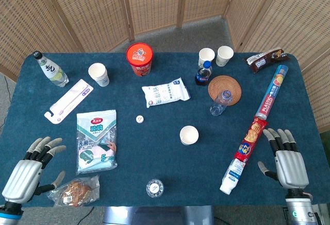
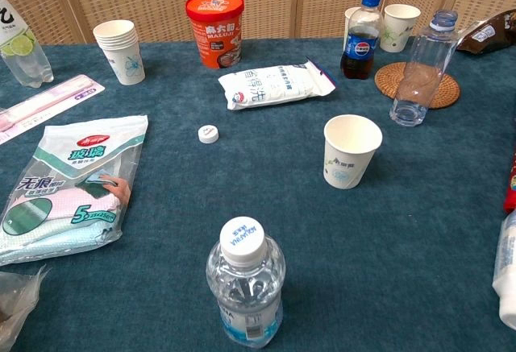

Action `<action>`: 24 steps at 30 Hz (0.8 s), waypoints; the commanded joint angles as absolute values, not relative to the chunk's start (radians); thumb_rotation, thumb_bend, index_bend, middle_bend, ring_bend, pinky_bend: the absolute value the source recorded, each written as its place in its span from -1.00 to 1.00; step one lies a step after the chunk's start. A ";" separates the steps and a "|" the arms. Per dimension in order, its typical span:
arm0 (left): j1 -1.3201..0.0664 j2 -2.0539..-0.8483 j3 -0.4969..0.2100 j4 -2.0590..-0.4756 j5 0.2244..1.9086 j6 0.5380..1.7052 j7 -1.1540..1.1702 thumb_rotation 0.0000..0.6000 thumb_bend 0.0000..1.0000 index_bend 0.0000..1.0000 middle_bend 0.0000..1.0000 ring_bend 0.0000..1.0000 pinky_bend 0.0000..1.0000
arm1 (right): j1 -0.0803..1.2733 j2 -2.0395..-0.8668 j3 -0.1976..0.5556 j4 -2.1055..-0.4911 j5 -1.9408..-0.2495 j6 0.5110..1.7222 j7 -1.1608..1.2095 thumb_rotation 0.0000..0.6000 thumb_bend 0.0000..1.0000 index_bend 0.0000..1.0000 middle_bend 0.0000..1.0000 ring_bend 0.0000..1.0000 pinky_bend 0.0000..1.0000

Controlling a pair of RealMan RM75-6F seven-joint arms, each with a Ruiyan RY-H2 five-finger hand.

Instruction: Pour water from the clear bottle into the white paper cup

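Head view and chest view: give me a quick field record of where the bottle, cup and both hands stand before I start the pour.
bottle: clear bottle upright at the near table edge, white cap on, untouched
second bottle: uncapped clear bottle upright beside the coaster
cup: paper cup upright mid-table, right of the capped bottle, nothing seen inside
loose cap: white cap lying on the cloth, left of the cup
left hand: left hand near the left corner, fingers spread, holding nothing
right hand: right hand near the right edge, fingers spread, holding nothing
pour: not started
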State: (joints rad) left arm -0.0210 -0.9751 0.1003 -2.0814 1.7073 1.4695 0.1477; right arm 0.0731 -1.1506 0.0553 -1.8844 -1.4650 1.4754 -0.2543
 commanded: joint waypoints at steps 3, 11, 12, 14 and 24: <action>-0.019 -0.973 0.101 -2.084 1.710 1.473 0.148 0.76 -0.17 -0.58 -0.67 -0.85 -1.00 | 0.081 -1.152 0.063 -1.870 -1.467 1.467 -0.209 1.00 -0.43 -0.90 -0.76 -1.00 -1.00; -0.014 -0.962 0.099 -2.098 1.717 1.485 0.160 0.76 -0.17 -0.58 -0.67 -0.85 -1.00 | 0.141 -1.141 0.097 -1.806 -1.439 1.358 0.048 1.00 -0.43 -1.00 -0.95 -1.00 -1.00; -0.014 -0.959 0.098 -2.102 1.719 1.487 0.164 0.76 -0.17 -0.58 -0.67 -0.85 -1.00 | 0.154 -1.141 0.105 -1.790 -1.434 1.337 0.097 1.00 -0.44 -1.00 -0.97 -1.00 -1.00; -0.014 -0.954 0.097 -2.109 1.720 1.488 0.171 0.76 -0.17 -0.58 -0.67 -0.85 -1.00 | 0.175 -1.143 0.117 -1.765 -1.425 1.303 0.160 1.00 -0.44 -1.00 -1.00 -1.00 -1.00; -0.016 -0.941 0.093 -2.150 1.706 1.475 0.204 0.76 -0.17 -0.58 -0.67 -0.85 -1.00 | 0.293 -1.184 0.197 -1.606 -1.397 1.163 0.499 1.00 -0.53 -1.00 -1.00 -1.00 -1.00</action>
State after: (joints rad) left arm -0.0160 -0.9430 0.0943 -2.1460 1.7083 1.4766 0.1997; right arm 0.2484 -1.1649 0.1651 -1.6654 -1.4085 1.2124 0.4127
